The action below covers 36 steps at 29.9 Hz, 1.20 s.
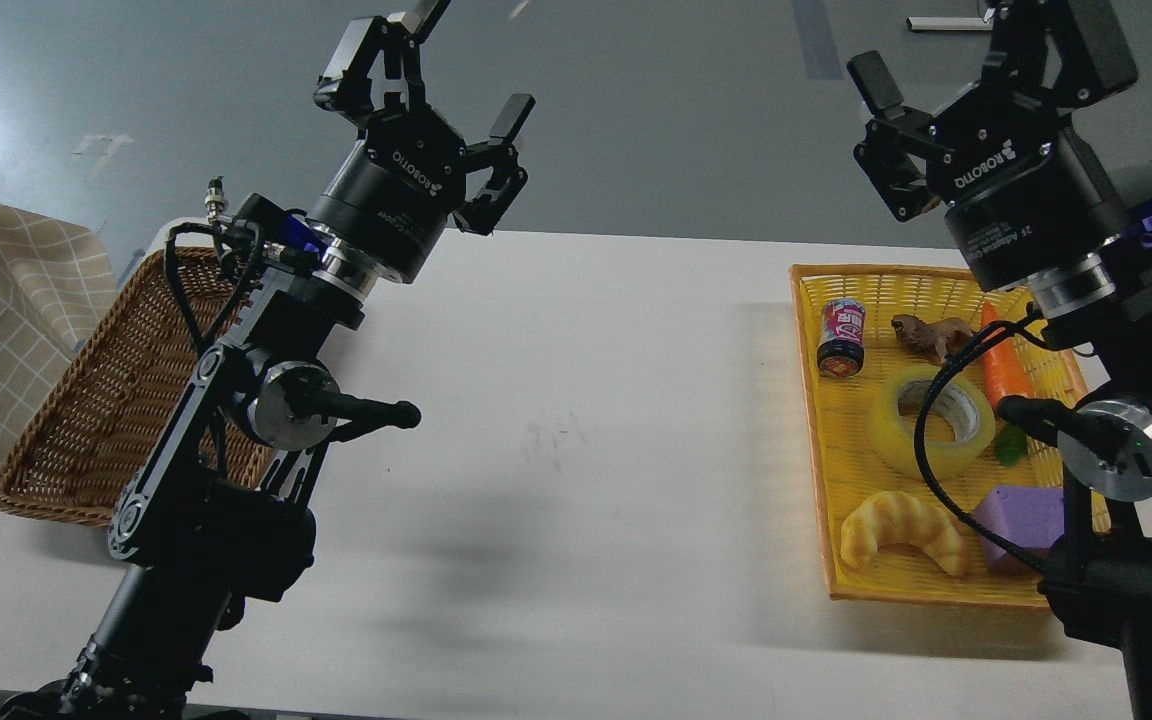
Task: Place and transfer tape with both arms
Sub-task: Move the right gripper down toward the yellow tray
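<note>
Now both arms hang high above the desk [576, 420], jaws spread, nothing held.
Left gripper [436, 75] and right gripper [946, 100] are empty; the tape [931, 420] lies in the yellow basket [816, 440], far right.

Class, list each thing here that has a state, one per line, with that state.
Left gripper: open, raised, empty.
Right gripper: open, raised, empty.
Tape: lying flat in the yellow tray, ungripped.
Can: tipped over in the tray.
Carrot: lying in the tray.
Wicker basket: nothing visible inside.
</note>
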{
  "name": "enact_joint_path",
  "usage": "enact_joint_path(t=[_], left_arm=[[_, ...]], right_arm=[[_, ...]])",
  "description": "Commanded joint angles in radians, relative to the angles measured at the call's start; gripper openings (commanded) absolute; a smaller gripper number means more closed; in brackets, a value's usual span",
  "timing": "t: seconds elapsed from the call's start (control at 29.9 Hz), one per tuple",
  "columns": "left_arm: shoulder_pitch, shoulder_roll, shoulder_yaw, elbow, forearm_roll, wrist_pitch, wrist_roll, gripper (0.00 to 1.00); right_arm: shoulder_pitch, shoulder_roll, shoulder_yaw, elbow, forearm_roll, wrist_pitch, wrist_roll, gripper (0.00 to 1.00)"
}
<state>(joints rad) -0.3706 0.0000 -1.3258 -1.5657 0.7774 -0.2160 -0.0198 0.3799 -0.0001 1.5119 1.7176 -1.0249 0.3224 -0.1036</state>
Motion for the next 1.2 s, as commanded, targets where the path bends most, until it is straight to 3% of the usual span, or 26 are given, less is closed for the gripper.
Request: enact_joint_path(t=[0.0,0.13,0.33,1.17], left_arm=[[0.006,0.0,-0.003,-0.005,0.002,0.0,-0.012,0.98],[0.016,0.0,-0.007,-0.005,-0.001,0.003,-0.064,0.98],[0.041,0.0,-0.012,-0.005,-0.001,-0.005,-0.075,0.98],[0.05,0.002,0.0,0.0,-0.003,-0.063,-0.055,0.98]], right_arm=[[0.031,0.0,-0.01,-0.03,0.002,-0.031,-0.071,1.0],[0.03,0.0,-0.028,-0.045,0.002,-0.029,-0.071,1.0],[0.028,0.0,-0.032,-0.07,0.002,-0.029,-0.068,1.0],[-0.024,0.0,-0.032,-0.012,0.005,-0.016,-0.067,1.0]])
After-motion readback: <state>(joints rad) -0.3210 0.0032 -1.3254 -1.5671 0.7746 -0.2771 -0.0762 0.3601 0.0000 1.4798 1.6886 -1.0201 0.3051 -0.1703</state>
